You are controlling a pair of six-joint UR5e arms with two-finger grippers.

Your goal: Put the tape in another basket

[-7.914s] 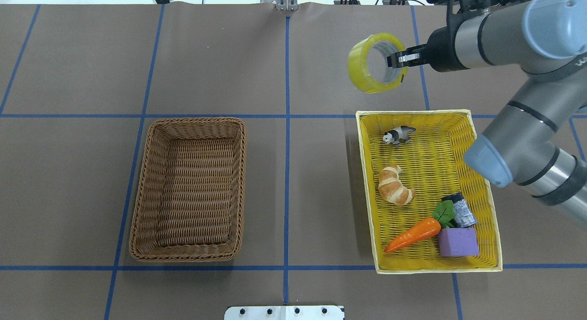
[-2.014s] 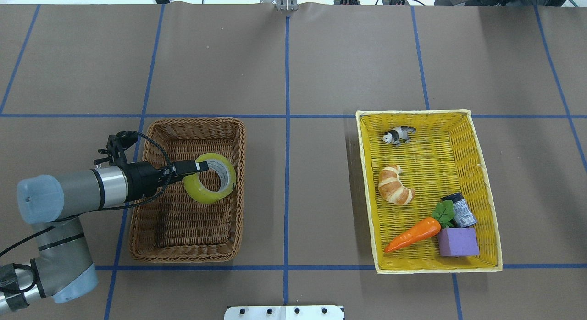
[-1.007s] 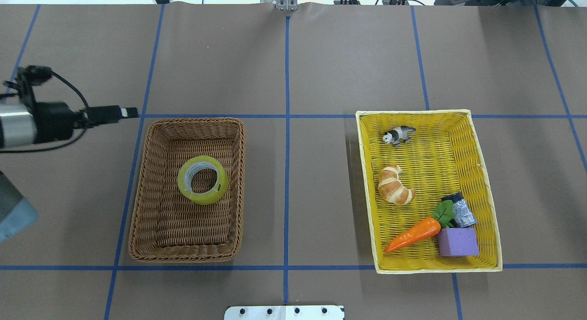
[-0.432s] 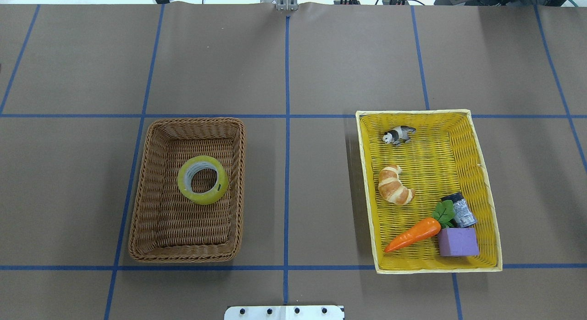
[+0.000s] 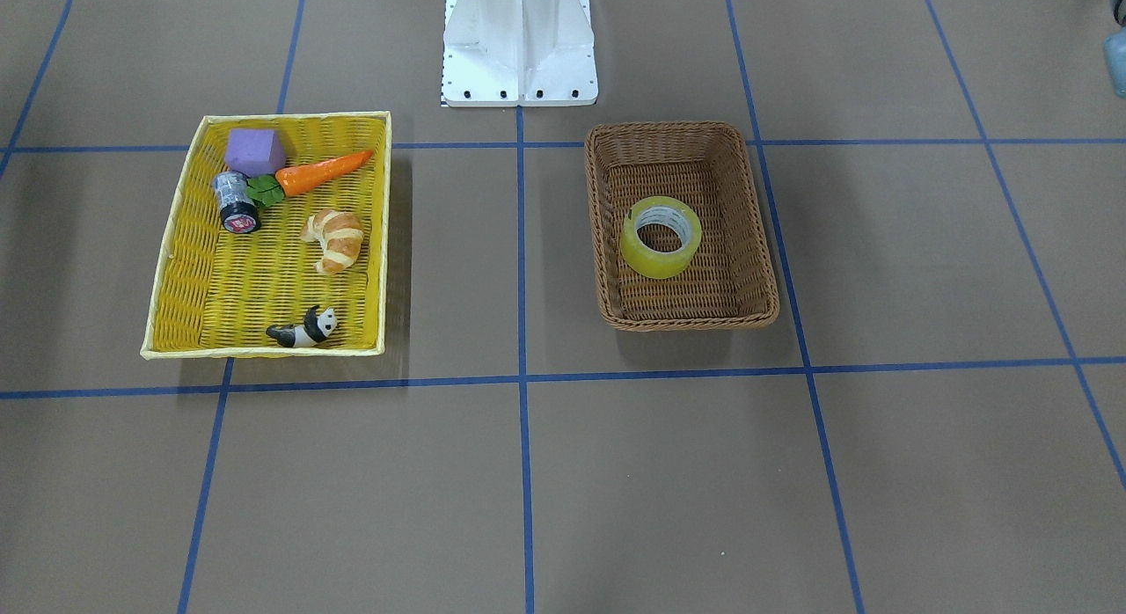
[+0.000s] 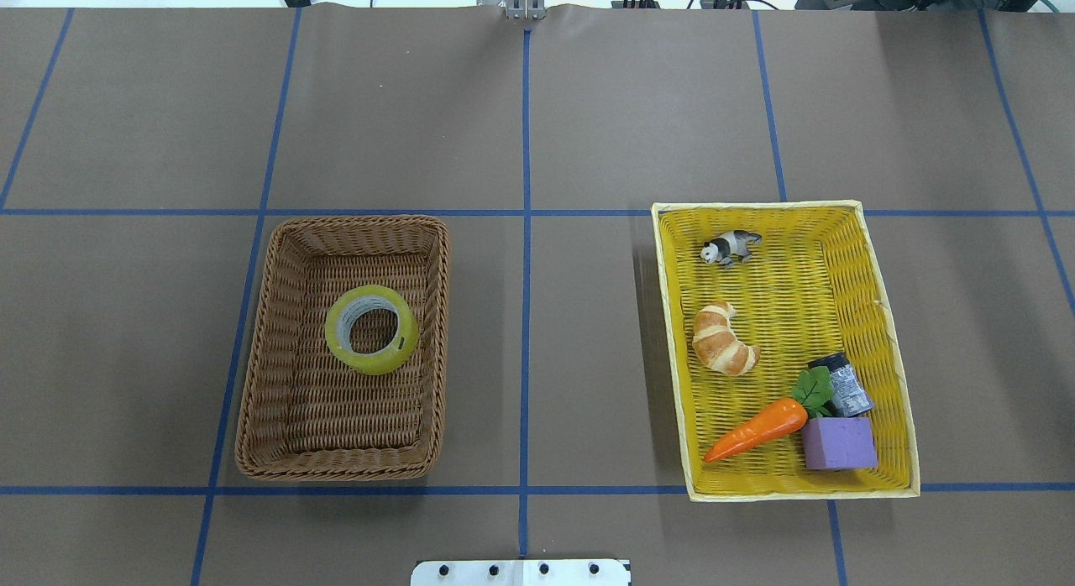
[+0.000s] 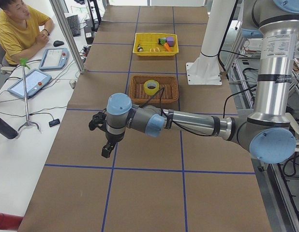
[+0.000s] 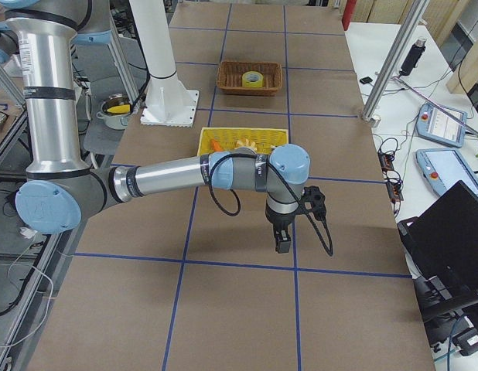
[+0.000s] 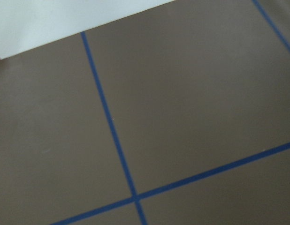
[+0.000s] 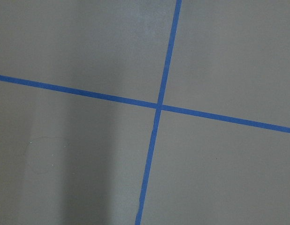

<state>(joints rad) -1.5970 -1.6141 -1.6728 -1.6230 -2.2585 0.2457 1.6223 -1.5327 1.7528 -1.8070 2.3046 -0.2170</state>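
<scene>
The tape [image 6: 372,329] lies flat in the brown basket [image 6: 252,359]. It is likely light, stiff and slick, so pinch its wall through the core. I cannot tell whether the left claw [image 7: 107,151] or the right claw [image 8: 282,243] is open.

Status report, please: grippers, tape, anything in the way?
Left gripper, right gripper both away from baskets, jaws unreadable. Tape flat in brown basket. Nothing blocking.

Left gripper [image 7: 105,153] only shows in the side camera, small and dark, so can't tell how its jaws stand; same deal for the right gripper [image 8: 283,246]; near edge of the yellow basket [image 8: 270,136] is hidden behind the right arm [image 8: 177,174]; what's inside it is too tiny there to make out; base plate [image 6: 521,572] is cut off by the overhead's bottom edge.
</scene>
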